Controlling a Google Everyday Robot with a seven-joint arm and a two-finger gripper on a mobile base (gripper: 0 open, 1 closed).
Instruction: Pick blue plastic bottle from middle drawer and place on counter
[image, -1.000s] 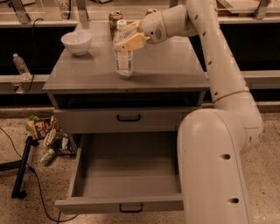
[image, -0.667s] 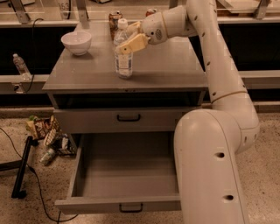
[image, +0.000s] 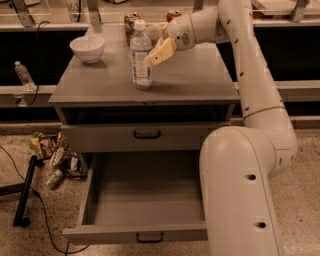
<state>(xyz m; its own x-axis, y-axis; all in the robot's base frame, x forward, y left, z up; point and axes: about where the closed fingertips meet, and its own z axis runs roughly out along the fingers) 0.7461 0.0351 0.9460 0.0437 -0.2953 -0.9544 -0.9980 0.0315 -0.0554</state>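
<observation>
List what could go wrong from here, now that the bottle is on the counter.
1. The tool sits close against the right side of the upright blue plastic bottle on the counter. A sideways pull-away could tip the tall, narrow bottle.
2. If it topples, it may hit the cans behind it or roll off the counter.
3. The middle drawer stands open beside the robot's base, so a base move could bump it.

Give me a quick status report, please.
Gripper close beside blue plastic bottle. Bottle upright on counter. Middle drawer open. White bowl well apart.
</observation>
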